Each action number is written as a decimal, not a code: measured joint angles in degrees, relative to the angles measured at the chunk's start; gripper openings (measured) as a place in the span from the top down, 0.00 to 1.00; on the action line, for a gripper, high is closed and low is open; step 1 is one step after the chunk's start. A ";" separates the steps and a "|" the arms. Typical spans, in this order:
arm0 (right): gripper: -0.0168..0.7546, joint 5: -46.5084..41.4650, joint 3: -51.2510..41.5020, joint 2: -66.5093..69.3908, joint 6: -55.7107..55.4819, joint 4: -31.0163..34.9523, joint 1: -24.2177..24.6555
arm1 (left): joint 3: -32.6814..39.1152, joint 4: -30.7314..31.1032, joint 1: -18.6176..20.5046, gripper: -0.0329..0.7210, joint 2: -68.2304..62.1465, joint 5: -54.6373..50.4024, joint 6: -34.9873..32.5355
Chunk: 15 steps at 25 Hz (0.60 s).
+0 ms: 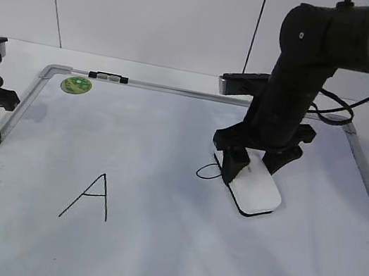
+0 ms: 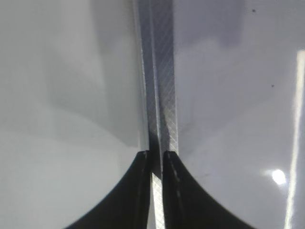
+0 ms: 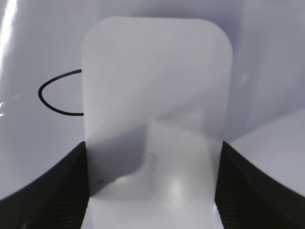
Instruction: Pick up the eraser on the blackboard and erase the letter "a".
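My right tool [image 1: 256, 166] is clamped on the eraser [image 1: 257, 190], flat on the blackboard [image 1: 151, 246] over the letter "a" [image 3: 59, 93], whose loop still shows, so wiping remains.

The white rounded plastic eraser [image 1: 257, 190] is laid on the silver-framed white board [image 1: 151, 246], right of the angular capital "A" [image 1: 90, 196].
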<state>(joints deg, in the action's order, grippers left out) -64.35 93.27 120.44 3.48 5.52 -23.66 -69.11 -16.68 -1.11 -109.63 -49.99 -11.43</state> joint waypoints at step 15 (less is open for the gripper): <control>0.24 -3.18 4.34 2.99 -0.19 -2.38 -7.85 | 0.00 0.00 -0.10 0.88 0.70 -0.40 -0.39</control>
<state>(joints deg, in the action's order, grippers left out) -67.53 97.61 123.44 3.29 3.14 -31.50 -69.11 -16.68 -1.22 -108.92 -50.39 -11.81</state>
